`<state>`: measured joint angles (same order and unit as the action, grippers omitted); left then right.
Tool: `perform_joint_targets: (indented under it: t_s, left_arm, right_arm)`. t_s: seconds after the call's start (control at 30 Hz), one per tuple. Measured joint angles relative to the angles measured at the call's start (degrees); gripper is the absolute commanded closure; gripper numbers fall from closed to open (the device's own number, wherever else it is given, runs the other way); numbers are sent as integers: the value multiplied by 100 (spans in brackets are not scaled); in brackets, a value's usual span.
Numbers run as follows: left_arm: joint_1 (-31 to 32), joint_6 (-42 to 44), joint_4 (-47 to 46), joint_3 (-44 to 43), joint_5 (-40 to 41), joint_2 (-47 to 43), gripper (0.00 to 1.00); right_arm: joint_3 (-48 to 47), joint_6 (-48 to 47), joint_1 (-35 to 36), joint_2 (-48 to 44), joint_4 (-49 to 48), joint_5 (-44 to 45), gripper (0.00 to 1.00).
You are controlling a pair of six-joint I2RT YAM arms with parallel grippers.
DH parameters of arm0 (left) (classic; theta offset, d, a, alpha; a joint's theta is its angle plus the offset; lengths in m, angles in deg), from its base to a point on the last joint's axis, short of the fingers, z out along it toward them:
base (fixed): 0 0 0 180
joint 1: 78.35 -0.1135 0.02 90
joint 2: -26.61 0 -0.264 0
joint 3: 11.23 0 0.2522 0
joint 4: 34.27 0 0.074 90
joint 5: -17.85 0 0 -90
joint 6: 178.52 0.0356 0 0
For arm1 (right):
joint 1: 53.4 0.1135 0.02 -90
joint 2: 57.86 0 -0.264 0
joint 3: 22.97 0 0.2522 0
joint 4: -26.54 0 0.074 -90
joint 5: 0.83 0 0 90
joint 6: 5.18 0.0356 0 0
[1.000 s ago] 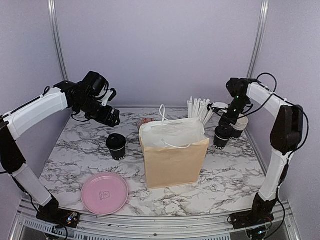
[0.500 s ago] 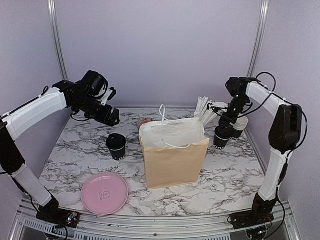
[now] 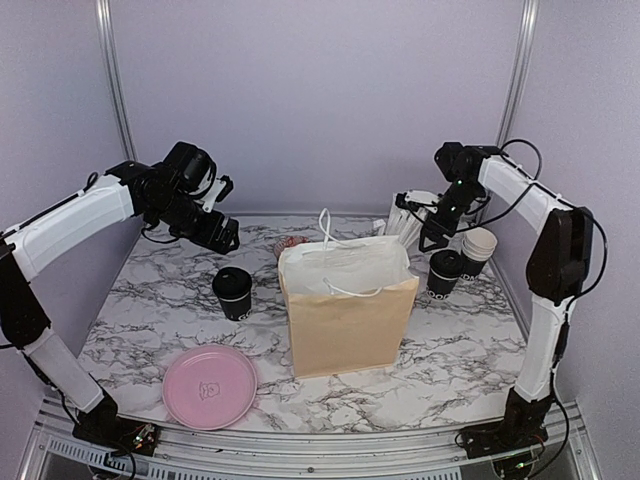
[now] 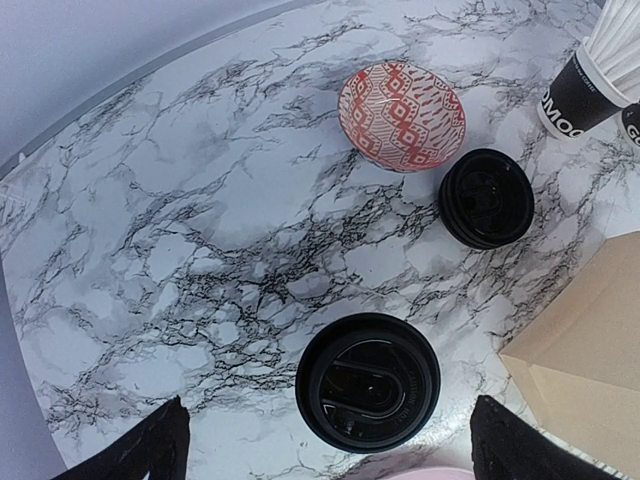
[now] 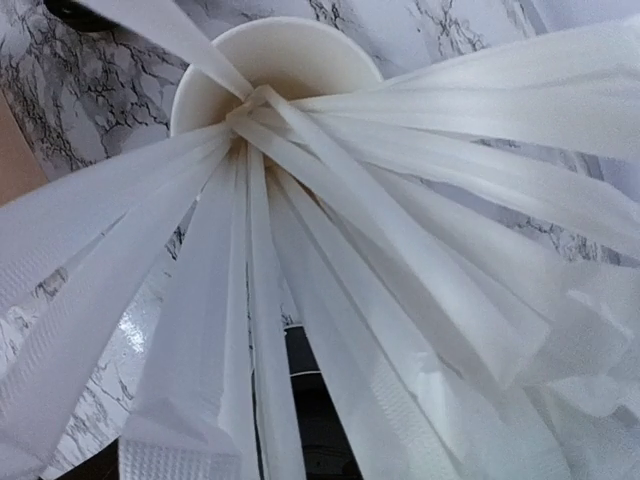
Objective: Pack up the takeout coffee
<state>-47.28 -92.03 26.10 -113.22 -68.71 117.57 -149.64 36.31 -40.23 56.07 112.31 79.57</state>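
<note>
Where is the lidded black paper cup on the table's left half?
Top view: the small black paper cup with round black lid stands left of the tan paper bag, behind the round pink plate.

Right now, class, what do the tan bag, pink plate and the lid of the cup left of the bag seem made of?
Tan bag: matte kraft paper, creased folds. Pink plate: probably plastic, smooth, evenly coloured. Lid: likely moulded plastic, faint sheen, ridges.

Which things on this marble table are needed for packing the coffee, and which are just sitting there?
For the job: paper bag; lidded black cup left of it; lidded black cup right of it; open cup; loose black lid.
Just lying about: pink plate; patterned bowl; cup of white straws.
</note>
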Motion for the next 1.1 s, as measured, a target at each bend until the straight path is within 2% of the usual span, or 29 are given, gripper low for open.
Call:
perform_joint_targets:
  t_s: [0.53, 0.8, 0.97, 1.1]
  left_arm:
    - [0, 15, 4, 101, -46, 4, 1]
    - [-2, 31, 4, 101, -66, 4, 1]
    - [-2, 37, 4, 101, -72, 4, 1]
    - [0, 44, 4, 101, -94, -2, 1]
  right_arm:
    - [-529, 98, 289, 138, -59, -258, 21]
    - [-612, 76, 310, 136, 72, -299, 13]
    - [-516, -7, 133, -20, 247, -400, 13]
    - [-201, -219, -363, -372, 358, -498, 13]
